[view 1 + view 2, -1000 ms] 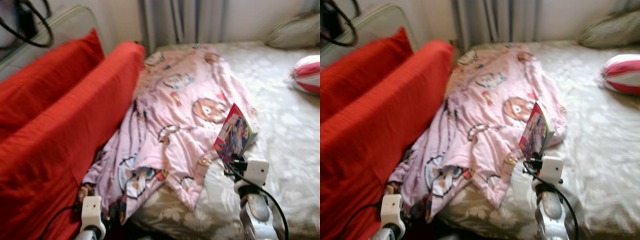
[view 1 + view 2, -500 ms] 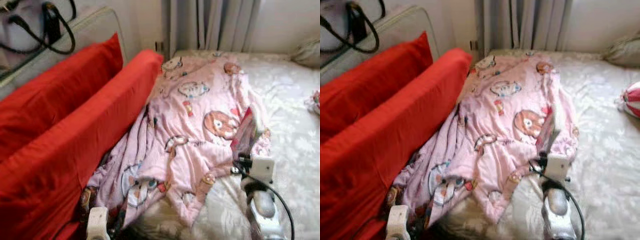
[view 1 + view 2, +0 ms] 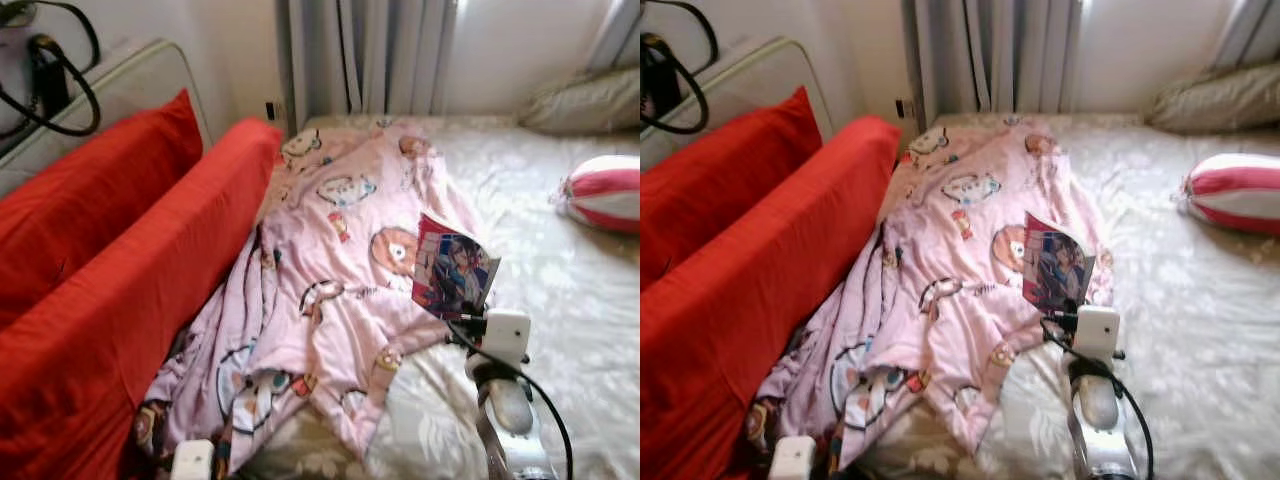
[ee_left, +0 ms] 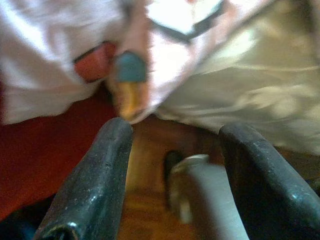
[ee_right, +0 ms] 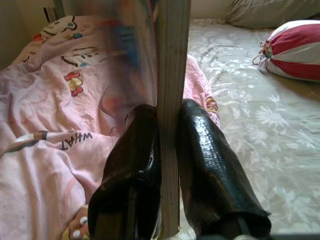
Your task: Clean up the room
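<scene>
My right gripper (image 5: 169, 130) is shut on a thin book (image 3: 452, 272) with an illustrated cover, held upright above the bed; its page edge (image 5: 171, 75) runs between the black fingers (image 5: 137, 145). Under it lies a pink cartoon-print blanket (image 3: 340, 270), spread over the bed's left side and hanging off its near corner. My left gripper (image 4: 175, 145) is open, low by the bed's near corner, close to the blanket's hanging edge (image 4: 130, 85). The left wrist (image 3: 192, 460) shows at the bottom of the head view.
A red sofa (image 3: 110, 300) with a red cushion (image 3: 90, 200) stands along the bed's left side. A red-and-white striped cushion (image 3: 605, 192) and a beige pillow (image 3: 580, 100) lie at the far right of the cream bedspread (image 3: 570, 300). Curtains (image 3: 370, 55) hang behind.
The camera has swung about, so the whole scene shifted. The book stays in my right gripper and now faces the camera with its cover in view.
</scene>
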You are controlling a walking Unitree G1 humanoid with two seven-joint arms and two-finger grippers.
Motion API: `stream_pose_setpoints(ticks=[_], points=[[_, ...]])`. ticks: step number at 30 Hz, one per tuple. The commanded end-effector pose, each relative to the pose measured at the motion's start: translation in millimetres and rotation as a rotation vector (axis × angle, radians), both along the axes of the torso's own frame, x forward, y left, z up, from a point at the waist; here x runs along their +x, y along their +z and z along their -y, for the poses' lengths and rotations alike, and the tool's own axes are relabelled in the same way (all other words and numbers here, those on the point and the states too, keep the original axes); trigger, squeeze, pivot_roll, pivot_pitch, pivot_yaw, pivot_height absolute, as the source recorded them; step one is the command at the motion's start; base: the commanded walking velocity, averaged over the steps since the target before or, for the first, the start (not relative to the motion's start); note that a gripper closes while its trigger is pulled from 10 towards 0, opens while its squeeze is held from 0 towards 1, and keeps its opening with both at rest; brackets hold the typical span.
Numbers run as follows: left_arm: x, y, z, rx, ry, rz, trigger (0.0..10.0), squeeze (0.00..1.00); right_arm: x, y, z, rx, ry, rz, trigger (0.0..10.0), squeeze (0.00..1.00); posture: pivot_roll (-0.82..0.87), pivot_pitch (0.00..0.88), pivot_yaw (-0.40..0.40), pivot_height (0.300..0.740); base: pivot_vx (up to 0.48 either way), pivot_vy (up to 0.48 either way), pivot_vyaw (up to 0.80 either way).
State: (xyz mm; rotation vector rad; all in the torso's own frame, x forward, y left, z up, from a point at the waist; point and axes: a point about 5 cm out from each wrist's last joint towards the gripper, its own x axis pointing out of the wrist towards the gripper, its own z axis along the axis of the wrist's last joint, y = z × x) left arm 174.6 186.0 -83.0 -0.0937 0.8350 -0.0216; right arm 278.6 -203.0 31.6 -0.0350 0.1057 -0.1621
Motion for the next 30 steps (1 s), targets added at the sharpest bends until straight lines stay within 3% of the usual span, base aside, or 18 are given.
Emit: stream_pose_setpoints(ticks=[1,30], points=[[-5.4,-1.8,-6.1,0.023,-0.012,-0.019,10.0,0.00,8.1,14.3,4.8,-0.008,-0.022,0.065,10.0,0.00,0.01,0.000,0.043,0.740,0.000,-0.304,0.00],[-5.5,-2.8,-4.1,0.031,-0.030,-0.036,10.0,0.00,6.6,14.9,0.9,-0.034,-0.019,0.068,10.0,0.00,0.00,0.000,0.039,0.740,0.000,-0.321,0.00]])
